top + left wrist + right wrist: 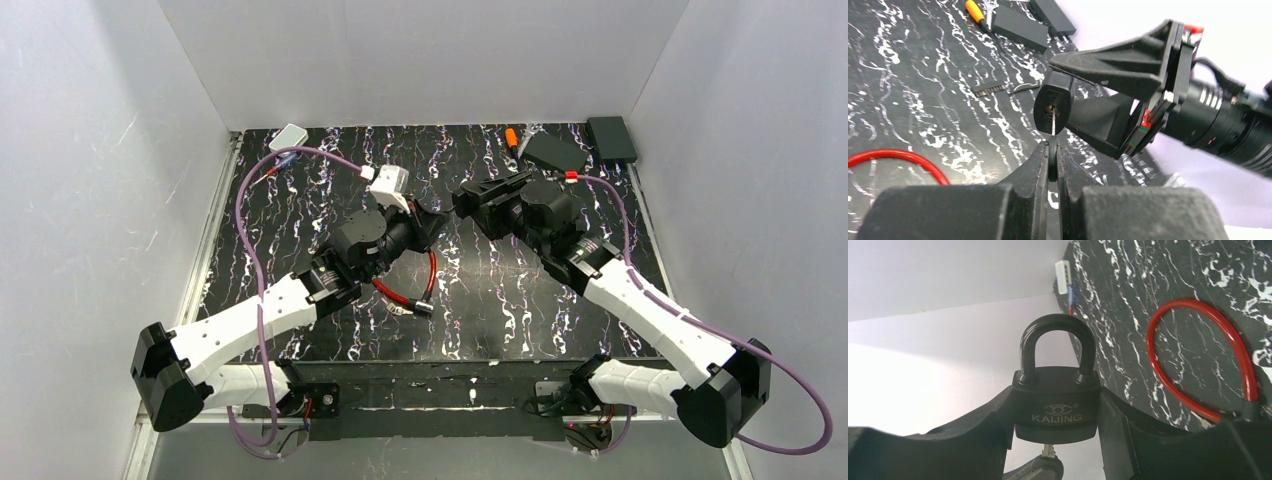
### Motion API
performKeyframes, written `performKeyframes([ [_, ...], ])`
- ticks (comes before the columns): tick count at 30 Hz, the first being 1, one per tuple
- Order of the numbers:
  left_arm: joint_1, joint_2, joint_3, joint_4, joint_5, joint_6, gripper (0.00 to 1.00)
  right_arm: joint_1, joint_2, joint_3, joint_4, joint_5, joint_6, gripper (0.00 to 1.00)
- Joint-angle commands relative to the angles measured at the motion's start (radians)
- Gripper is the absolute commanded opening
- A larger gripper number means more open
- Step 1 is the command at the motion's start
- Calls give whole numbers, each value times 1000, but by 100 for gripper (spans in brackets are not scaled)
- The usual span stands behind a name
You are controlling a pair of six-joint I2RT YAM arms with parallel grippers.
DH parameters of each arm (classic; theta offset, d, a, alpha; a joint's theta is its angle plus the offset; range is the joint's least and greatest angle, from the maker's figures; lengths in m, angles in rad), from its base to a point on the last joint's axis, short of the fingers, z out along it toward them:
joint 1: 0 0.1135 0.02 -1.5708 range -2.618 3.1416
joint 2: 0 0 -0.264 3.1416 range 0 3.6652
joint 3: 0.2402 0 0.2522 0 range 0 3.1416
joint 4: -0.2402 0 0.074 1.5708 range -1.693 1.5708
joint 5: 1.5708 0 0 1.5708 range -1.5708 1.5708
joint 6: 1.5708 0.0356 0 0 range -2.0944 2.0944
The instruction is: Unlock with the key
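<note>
My right gripper (1055, 415) is shut on a black KAIJING padlock (1055, 402), held above the table with its shackle (1057, 347) closed. In the left wrist view the padlock (1054, 107) faces me with its underside. My left gripper (1052, 162) is shut on the key's black head (1052, 160). The silver blade (1053, 121) is partly inside the keyhole. The blade also shows under the lock in the right wrist view (1049, 451). In the top view the two grippers meet at mid-table, left gripper (432, 222) and right gripper (468, 205).
A red cable loop (405, 290) lies on the black marbled table (500, 290) under the left arm. Black boxes (555, 152) and an orange-handled tool (511, 138) sit at the back right. A white block (288, 135) is at the back left. White walls surround the table.
</note>
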Motion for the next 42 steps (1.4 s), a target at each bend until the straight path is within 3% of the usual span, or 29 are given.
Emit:
performKeyframes([
  [1, -29, 36, 10, -21, -15, 296, 0, 68, 21, 177, 77, -399, -42, 1],
  [5, -51, 64, 22, -21, -93, 453, 0, 68, 68, 198, 60, -478, -5, 1],
  [8, -53, 72, 33, -28, -125, 412, 0, 68, 79, 193, 82, -483, 17, 1],
  [12, -48, 51, 45, -56, -143, 198, 0, 68, 82, 184, 140, -477, 33, 1],
  [16, 6, 20, 37, -81, -18, -103, 0, 68, 80, 181, 147, -459, 30, 1],
  [18, 17, 17, 39, -81, 0, -149, 0, 68, 79, 170, 147, -459, 32, 1],
  [23, 26, 35, 47, -94, -13, -52, 0, 68, 90, 164, 167, -498, 77, 1],
  [28, 24, 52, -6, 61, 115, 280, 0, 68, 111, 197, 126, -552, 110, 1],
  [32, 24, 32, -37, 122, 226, 438, 0, 68, 108, 208, 135, -560, 113, 1],
  [37, 31, -34, -28, 73, 309, 437, 0, 65, 82, 190, 145, -550, 89, 1],
  [42, 57, -75, -11, 15, 317, 335, 0, 65, 50, 124, 296, -554, 94, 1],
])
